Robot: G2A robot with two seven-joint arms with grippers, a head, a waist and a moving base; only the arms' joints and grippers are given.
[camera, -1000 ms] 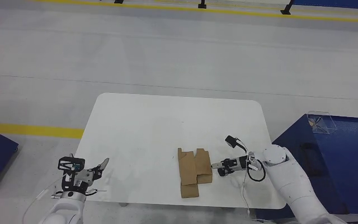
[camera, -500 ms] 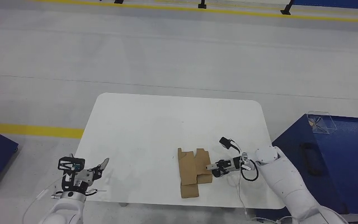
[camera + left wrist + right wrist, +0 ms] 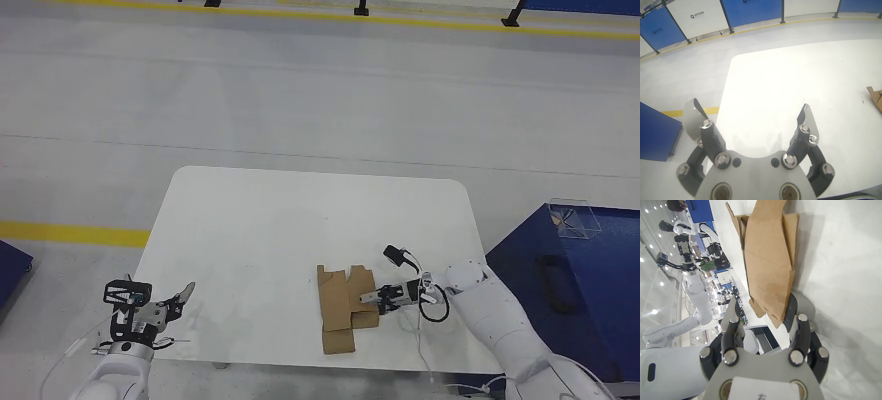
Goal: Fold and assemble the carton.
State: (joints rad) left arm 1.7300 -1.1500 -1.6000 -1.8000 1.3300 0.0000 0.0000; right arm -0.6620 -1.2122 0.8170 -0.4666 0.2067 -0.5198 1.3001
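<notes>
Just now, on a white, round-cornered table (image 3: pixel 280 230), a flattened brown cardboard carton (image 3: pixel 342 305) lies near the robot's edge, toward its right side, with stepped flaps at both ends.

The right gripper (image 3: pixel 368 297) sits low at the carton's right-hand side. Seen from its own wrist, the right gripper (image 3: pixel 762 298) is spread wide around the near end of the carton (image 3: pixel 768 266). One black-padded finger (image 3: pixel 791 313) touches the cardboard from the table (image 3: pixel 838 256) side. The other finger (image 3: pixel 732 311) stands apart from the board, so the claw has nothing clamped.

The left gripper (image 3: pixel 172 305) hangs at the table's near left corner, well apart from the carton. From its wrist camera the left gripper (image 3: pixel 750 104) is fully spread and empty above the bare table (image 3: pixel 781 75). A corner of the carton (image 3: pixel 875 96) shows far off to one side.

Beyond the table's right end stands a dark blue cabinet (image 3: pixel 560 290) with a small clear plastic box (image 3: pixel 575 217) on top. A yellow floor stripe (image 3: pixel 70 233) runs up to the table's left edge.
</notes>
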